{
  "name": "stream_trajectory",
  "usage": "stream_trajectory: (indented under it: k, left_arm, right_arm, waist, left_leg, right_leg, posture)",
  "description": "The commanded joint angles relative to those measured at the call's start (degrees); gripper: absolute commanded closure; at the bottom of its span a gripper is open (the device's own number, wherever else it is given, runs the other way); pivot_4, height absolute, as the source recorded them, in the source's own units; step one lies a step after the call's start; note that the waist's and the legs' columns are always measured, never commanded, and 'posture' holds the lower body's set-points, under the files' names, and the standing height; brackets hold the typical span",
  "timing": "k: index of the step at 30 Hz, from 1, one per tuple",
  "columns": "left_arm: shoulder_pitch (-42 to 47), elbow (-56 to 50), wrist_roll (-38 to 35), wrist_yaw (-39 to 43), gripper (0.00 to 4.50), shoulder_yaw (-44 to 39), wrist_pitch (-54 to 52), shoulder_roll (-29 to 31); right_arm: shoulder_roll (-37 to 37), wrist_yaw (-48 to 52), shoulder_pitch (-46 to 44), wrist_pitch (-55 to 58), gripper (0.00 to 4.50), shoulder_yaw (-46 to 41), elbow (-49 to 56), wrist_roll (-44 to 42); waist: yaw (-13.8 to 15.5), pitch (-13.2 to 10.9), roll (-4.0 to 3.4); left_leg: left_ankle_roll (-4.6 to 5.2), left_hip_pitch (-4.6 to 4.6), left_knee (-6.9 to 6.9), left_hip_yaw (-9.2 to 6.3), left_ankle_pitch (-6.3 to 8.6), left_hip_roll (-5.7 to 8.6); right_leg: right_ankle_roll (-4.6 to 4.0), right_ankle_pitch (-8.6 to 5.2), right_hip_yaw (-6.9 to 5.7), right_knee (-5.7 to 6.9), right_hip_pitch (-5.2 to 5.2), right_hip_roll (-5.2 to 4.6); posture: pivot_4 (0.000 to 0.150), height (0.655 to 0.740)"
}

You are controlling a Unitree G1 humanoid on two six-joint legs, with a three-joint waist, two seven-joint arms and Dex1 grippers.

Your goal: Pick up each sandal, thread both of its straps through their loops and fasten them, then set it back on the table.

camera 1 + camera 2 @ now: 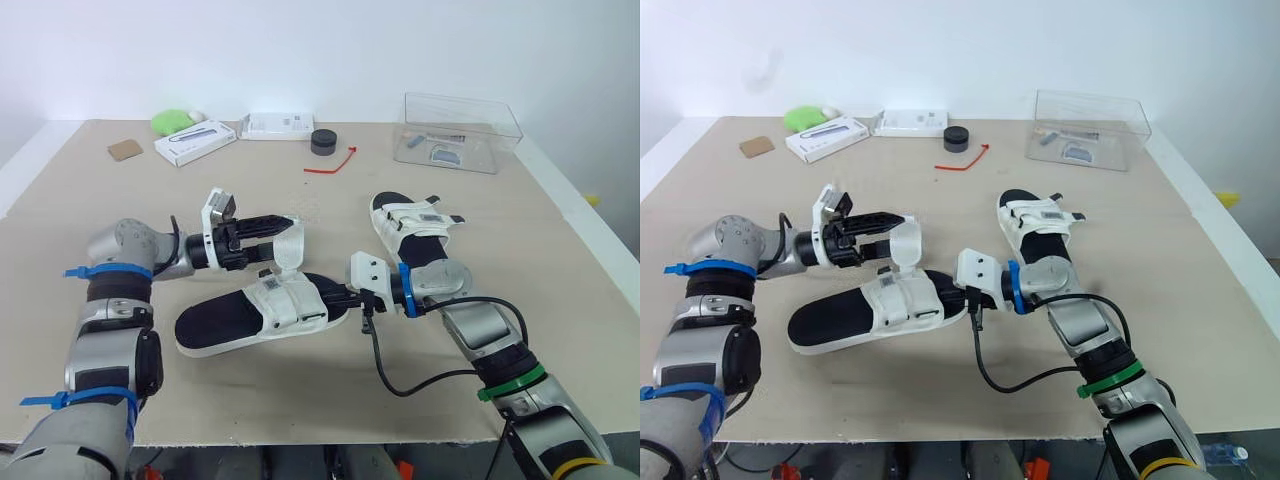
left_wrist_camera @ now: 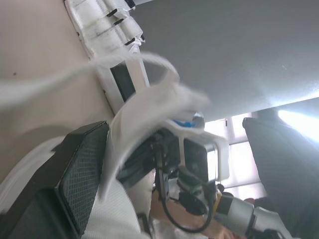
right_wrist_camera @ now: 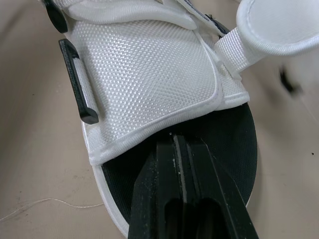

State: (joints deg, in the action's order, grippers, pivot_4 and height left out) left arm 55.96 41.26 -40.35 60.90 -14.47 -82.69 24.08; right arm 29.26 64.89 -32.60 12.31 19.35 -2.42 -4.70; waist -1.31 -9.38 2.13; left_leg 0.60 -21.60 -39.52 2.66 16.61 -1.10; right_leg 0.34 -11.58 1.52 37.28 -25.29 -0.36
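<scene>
1. Near sandal: it lies sole down on the table, centre front and lengthwise across our view. It has a white sole and a black footbed. A wide white mesh strap lies across its middle.
2. Its second strap stands up off the sandal in a curl, free end uppermost.
3. Left gripper: it reaches in from the robot's left, level with the top of that raised strap. The two black fingers lie wide apart, and they are not pinched on the strap's free end. The left wrist view is blurred, showing white webbing draped across one finger.
4. Right gripper: fingers pressed together, only a thin seam between them. The tips touch the black footbed at the sandal's right-hand end, just beside the edge of the wide strap. A black loop sits on that strap's side.
5. Second sandal: it lies flat on the table beyond the right arm, well apart from the first. Its white straps lie across the footbed.
6. A black cable loops from the right wrist over the table.
7. Back edge, from the robot's left: brown square, green object, two white boxes, black round object, red cord, clear plastic box.
</scene>
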Motion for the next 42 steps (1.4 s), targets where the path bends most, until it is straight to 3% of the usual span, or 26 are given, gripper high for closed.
stream_trajectory:
  k: [1, 19, 42]
  left_arm:
    - [2.22, 2.03, -1.08, -0.52, 0.06, -1.59, 0.47, -0.35]
    - [11.35, 20.46, 3.11, -5.12, 0.06, -4.67, 17.97, -3.46]
    - [9.45, 10.33, 7.09, 0.21, 0.06, -0.71, 26.00, -2.04]
  right_arm:
    - [0.18, 0.38, -0.28, 0.09, 4.50, 0.33, 0.25, 0.24]
    - [0.09, 0.25, -0.65, 0.19, 4.50, 0.19, 0.11, 0.41]
    - [0.18, 1.20, -1.59, -0.64, 4.50, 0.41, -1.36, 0.72]
  waist:
    - [0.00, 0.00, 0.00]
    - [-0.05, 0.00, 0.00]
    - [-0.04, 0.00, 0.00]
  left_leg:
    - [0.00, 0.00, 0.00, 0.00, 0.00, 0.00]
    - [-0.07, -0.02, 0.02, -0.11, -0.03, 0.07]
    - [-0.09, -0.06, 0.01, -0.17, -0.04, 0.08]
  right_leg:
    - [0.00, 0.00, 0.00, 0.00, 0.00, 0.00]
    - [0.00, 0.01, -0.08, 0.01, 0.00, -0.03]
    - [0.00, 0.01, -0.11, 0.02, 0.00, -0.04]
  posture:
    - [0.150, 0.7400]
    - [0.150, 0.7400]
    - [0.150, 0.7400]
